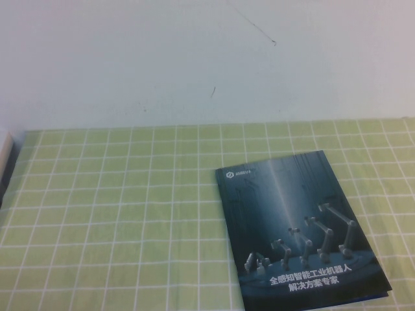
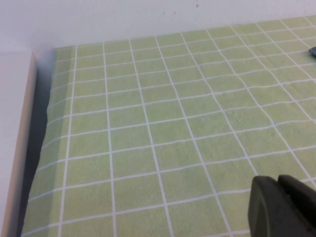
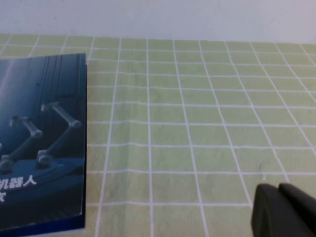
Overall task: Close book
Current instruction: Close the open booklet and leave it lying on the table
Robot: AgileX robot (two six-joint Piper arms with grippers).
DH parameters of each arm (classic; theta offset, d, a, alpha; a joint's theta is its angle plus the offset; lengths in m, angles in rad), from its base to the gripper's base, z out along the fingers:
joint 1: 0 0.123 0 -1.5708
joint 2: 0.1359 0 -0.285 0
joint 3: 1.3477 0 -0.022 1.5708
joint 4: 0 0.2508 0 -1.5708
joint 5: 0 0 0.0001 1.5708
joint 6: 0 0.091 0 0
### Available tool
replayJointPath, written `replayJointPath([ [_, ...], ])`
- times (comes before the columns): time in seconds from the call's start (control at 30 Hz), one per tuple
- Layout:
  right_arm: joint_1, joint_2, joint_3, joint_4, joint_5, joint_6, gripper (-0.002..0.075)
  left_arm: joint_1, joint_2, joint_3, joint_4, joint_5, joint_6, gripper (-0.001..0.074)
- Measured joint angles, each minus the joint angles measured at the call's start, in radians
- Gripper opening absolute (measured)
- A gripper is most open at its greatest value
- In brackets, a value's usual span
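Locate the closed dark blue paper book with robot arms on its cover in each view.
High view: the dark blue book lies closed at lower right on the green checked cloth.
Left wrist view: only a dark sliver at the frame edge, likely its corner; left gripper shut over bare cloth.
Right wrist view: its cover, cropped by the frame; right gripper shut, apart from it.
Shared landmark: the cloth's white grid.

Left gripper (image 2: 278, 186) and right gripper (image 3: 278, 191) show dark fingers (image 2: 264, 207).
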Motion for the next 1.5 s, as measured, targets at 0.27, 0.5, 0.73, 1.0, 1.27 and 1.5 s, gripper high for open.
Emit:
replayJointPath([
  [0.27, 0.0, 0.0, 0.0, -0.002, 0.0, 0.027, -0.0003, 0.0, 0.0, 0.0, 0.0, 0.0, 0.0, -0.0004],
  [0.5, 0.03, 0.0, 0.0, -0.004, 0.0, 0.035, -0.0003, 0.0, 0.0, 0.0, 0.0, 0.0, 0.0, -0.0004],
  [0.73, 0.03, 0.0, 0.0, -0.01, 0.002, 0.035, -0.0003, 0.0, 0.0, 0.0, 0.0, 0.0, 0.0, -0.0004],
  [1.0, 0.03, 0.0, -0.002, -0.011, 0.002, 0.035, -0.0003, 0.0, 0.0, 0.0, 0.0, 0.0, 0.0, -0.0004],
  [1.27, 0.03, 0.0, -0.002, -0.012, 0.002, 0.035, -0.0003, 0.0, 0.0, 0.0, 0.0, 0.0, 0.0, -0.0004],
  [1.5, 0.03, 0.0, -0.002, -0.014, 0.002, 0.035, -0.0003, 0.0, 0.0, 0.0, 0.0, 0.0, 0.0, -0.0004],
])
